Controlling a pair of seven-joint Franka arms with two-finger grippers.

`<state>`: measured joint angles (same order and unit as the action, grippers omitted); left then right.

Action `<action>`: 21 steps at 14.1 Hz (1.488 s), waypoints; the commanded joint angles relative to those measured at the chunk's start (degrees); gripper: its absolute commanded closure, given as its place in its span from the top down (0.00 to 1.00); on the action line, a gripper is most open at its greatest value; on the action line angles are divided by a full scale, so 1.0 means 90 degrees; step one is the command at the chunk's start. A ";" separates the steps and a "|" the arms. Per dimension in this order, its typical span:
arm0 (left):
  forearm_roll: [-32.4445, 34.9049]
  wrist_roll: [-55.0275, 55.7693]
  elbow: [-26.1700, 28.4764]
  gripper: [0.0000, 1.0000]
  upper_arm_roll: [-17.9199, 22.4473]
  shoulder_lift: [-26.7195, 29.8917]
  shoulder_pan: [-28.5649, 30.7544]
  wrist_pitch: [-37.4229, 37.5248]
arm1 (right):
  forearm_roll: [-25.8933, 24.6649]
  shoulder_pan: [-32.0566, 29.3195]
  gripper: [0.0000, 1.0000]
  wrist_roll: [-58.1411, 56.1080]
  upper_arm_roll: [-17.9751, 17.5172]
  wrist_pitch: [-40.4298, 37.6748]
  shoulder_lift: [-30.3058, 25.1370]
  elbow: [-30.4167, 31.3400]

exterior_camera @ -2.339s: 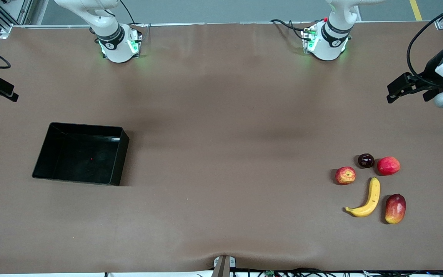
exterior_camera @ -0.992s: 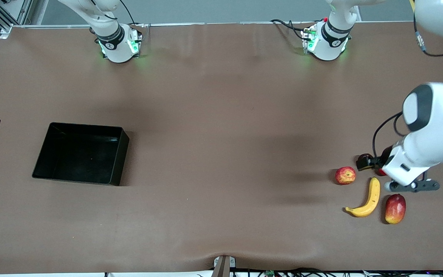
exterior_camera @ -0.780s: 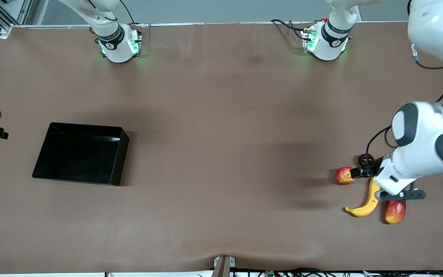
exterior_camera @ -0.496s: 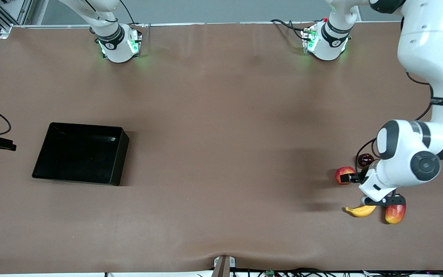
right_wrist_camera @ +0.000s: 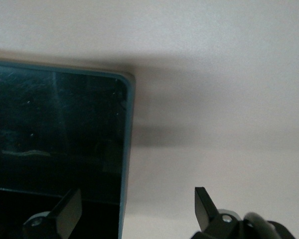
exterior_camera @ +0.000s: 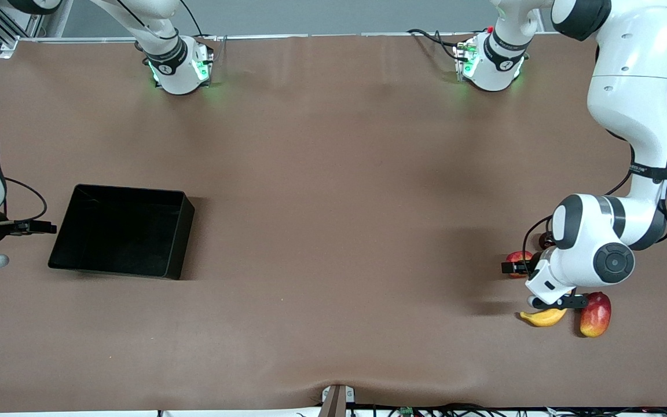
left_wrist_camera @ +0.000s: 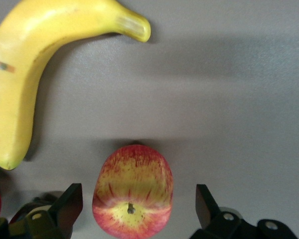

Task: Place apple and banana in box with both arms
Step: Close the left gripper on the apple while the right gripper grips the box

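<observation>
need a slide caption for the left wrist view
Open left end effector straddling the apple, banana alongside.

No legible text, labels, brands or numbers anywhere.

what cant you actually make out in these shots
- Front view: the apple is mostly covered by the left gripper and wrist.
- Front view: the upper part of the banana and some of the fruits beside it are hidden under the left arm.
- Left wrist view: the banana's curved middle runs off the picture edge.
- Right wrist view: the right gripper is over the box rim; the box is cut off by the edge.
</observation>
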<state>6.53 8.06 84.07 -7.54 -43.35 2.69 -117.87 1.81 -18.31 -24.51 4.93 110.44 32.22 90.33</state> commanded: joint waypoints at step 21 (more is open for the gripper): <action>0.0046 0.0071 -0.0162 0.00 -0.0090 0.1652 -0.0036 0.1045 | 0.1106 0.0626 0.00 0.0680 -0.0186 -0.1575 -0.0368 -0.0095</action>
<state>6.55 8.13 81.38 -8.20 -31.39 2.44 -109.98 9.04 -15.56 -21.79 3.33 100.53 29.97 91.26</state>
